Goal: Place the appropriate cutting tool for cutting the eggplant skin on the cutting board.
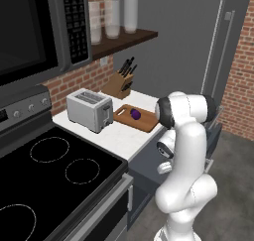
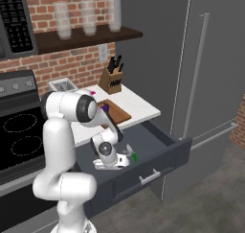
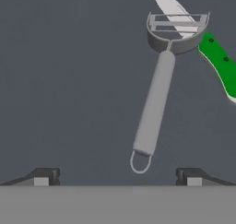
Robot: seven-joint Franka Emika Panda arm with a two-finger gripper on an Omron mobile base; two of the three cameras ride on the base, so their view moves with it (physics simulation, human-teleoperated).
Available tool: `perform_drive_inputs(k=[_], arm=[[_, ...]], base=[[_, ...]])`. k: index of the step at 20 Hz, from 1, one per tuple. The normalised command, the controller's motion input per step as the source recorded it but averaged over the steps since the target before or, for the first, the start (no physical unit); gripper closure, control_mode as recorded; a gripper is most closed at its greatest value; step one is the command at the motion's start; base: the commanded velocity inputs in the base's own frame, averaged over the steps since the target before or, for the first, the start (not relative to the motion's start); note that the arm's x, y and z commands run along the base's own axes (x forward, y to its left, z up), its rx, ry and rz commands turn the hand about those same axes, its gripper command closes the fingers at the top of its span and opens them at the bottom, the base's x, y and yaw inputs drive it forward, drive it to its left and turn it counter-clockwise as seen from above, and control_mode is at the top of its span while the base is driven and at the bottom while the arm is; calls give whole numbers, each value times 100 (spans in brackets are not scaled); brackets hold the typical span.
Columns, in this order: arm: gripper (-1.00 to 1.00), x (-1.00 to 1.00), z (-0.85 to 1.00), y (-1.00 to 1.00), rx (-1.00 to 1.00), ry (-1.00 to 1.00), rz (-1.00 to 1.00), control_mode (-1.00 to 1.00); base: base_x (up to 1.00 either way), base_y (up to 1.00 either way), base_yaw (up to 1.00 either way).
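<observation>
Peeler [image 3: 154,103]: lying unlifted in the drawer [image 2: 158,145], centre frame, beside the knife [image 3: 219,66]. End effector [image 3: 117,177]: hovering over it, tips spread, gripping nothing. Board [image 1: 144,121] is awaiting it; pickup and placement are pending.

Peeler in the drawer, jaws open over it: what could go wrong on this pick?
1. The green-handled knife lies against the peeler head, its blade crossing it. A grasp near the head could catch or drag the knife; the handle's middle looks safer.
2. The handle lies slanted between the gripper tips, so closing may twist it or let it slip.
3. Lifting out of the drawer, the peeler might clip the counter edge.
</observation>
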Motion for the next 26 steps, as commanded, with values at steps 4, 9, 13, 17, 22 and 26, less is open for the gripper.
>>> perform_drive_inputs(k=[4, 9, 13, 17, 22, 26], arm=[[-100, 48, 0, -28, 3, 0, 0, -100], [-100, 57, 0, -19, 5, 0, 0, -100], [-100, 54, -11, -9, 5, 6, 0, -100], [-100, 55, -31, -1, 3, 15, 0, -100], [-100, 49, -45, 0, 0, 22, 0, -100], [100, 23, -39, 0, 0, 20, 0, -100]], base=[[0, 0, 0], [0, 0, 0], [0, 0, 0], [0, 0, 0], [0, 0, 0], [0, 0, 0]])
